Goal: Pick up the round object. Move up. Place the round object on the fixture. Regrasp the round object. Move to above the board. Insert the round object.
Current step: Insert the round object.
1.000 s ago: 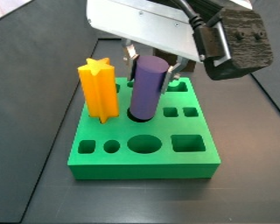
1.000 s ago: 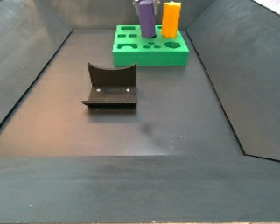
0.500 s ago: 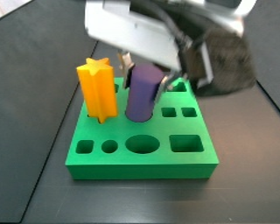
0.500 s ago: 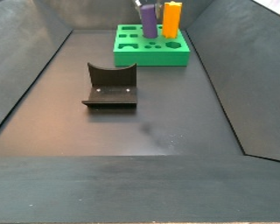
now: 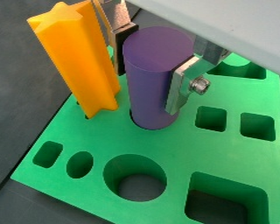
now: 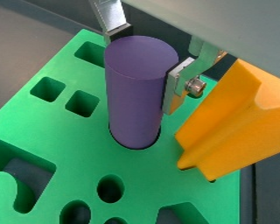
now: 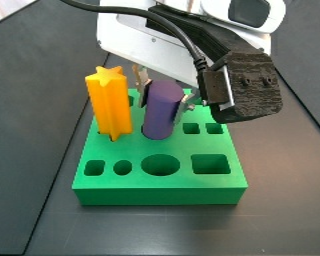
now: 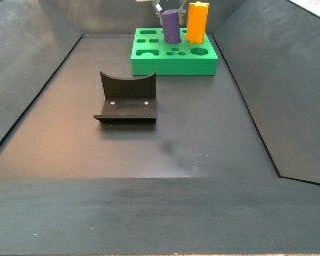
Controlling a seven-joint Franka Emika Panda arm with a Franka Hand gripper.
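I have the gripper [image 5: 154,54] over the green board [image 5: 84,122], its silver fingers [image 5: 187,80] flanking the purple peg [image 5: 157,74]. The peg stands in its round hole, at 3 o'clock of the orange post [image 5: 78,57]. I cannot tell whether the pads press it. The fixture [image 8: 124,98] sits empty, well apart.

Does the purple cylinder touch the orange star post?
Apart. In a wrist view, green board shows between the round object and the orange post; the gripper straddles the cylinder.
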